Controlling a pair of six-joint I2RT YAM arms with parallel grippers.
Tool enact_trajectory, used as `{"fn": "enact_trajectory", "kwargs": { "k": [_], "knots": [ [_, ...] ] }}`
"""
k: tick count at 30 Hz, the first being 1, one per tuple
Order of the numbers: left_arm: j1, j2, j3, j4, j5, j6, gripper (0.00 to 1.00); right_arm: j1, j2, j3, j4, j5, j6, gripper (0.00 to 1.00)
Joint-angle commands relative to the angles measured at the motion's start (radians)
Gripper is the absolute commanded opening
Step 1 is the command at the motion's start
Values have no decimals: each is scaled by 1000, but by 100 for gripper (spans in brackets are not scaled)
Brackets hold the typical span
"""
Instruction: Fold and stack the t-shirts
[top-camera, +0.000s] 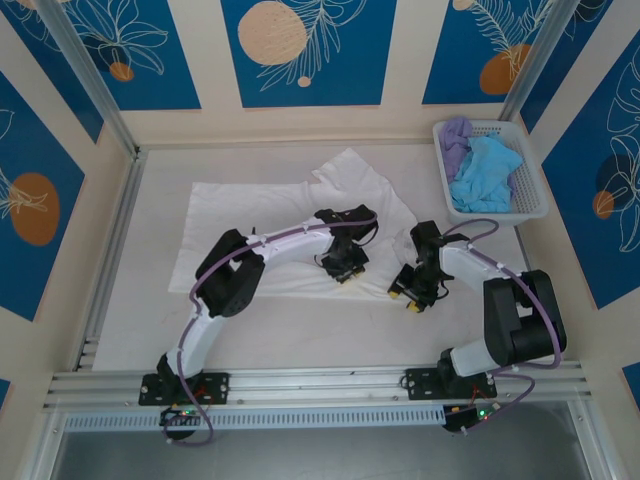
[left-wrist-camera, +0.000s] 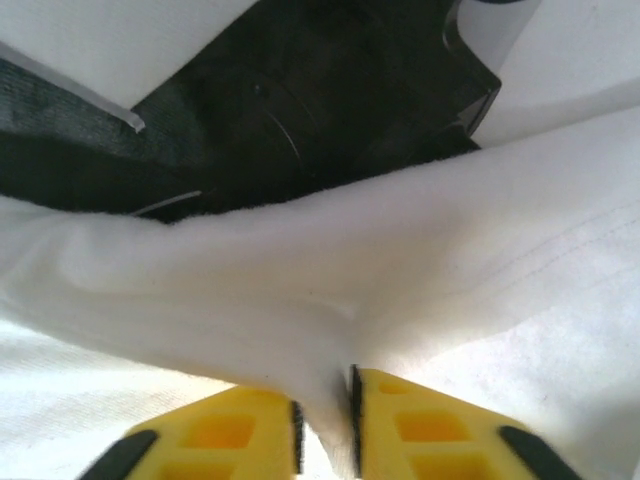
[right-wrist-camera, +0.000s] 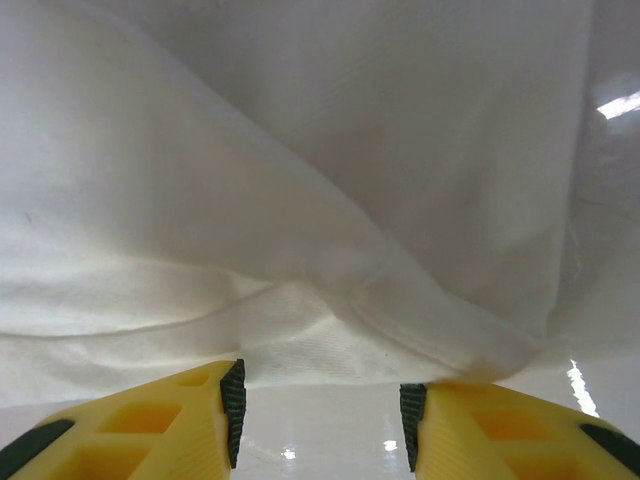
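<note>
A large white t-shirt (top-camera: 260, 205) lies spread over the middle of the table. My left gripper (top-camera: 343, 272) is at its near edge, shut on a raised fold of the white cloth (left-wrist-camera: 450, 260) pinched between the yellow fingers (left-wrist-camera: 325, 420). My right gripper (top-camera: 408, 297) sits low at the shirt's near right corner. It is open (right-wrist-camera: 322, 420), with the shirt's hem (right-wrist-camera: 300, 200) lying just ahead of the fingertips and bare table between them. A light blue t-shirt (top-camera: 485, 175) and a lavender one (top-camera: 458, 135) lie crumpled in the basket.
The white lattice basket (top-camera: 535, 200) stands at the back right by the wall. Aluminium rails run along the left side (top-camera: 110, 260) and the near edge (top-camera: 320, 385). Bare table lies in front of the shirt.
</note>
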Motion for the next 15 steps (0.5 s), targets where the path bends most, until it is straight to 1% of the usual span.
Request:
{"fn": "enact_trajectory", "kwargs": {
  "k": [1, 4, 8, 15],
  "knots": [
    [11, 9, 23, -54, -3, -31, 11, -5, 12, 8, 2, -22, -16, 47],
    [28, -4, 11, -55, -13, -25, 7, -5, 20, 4, 0, -15, -16, 46],
    [59, -24, -1, -47, -20, -6, 7, -7, 43, 6, -13, -6, -16, 43],
    [111, -33, -22, -2, 8, 3, 7, -7, 80, 18, -31, 6, -16, 42]
  ]
}}
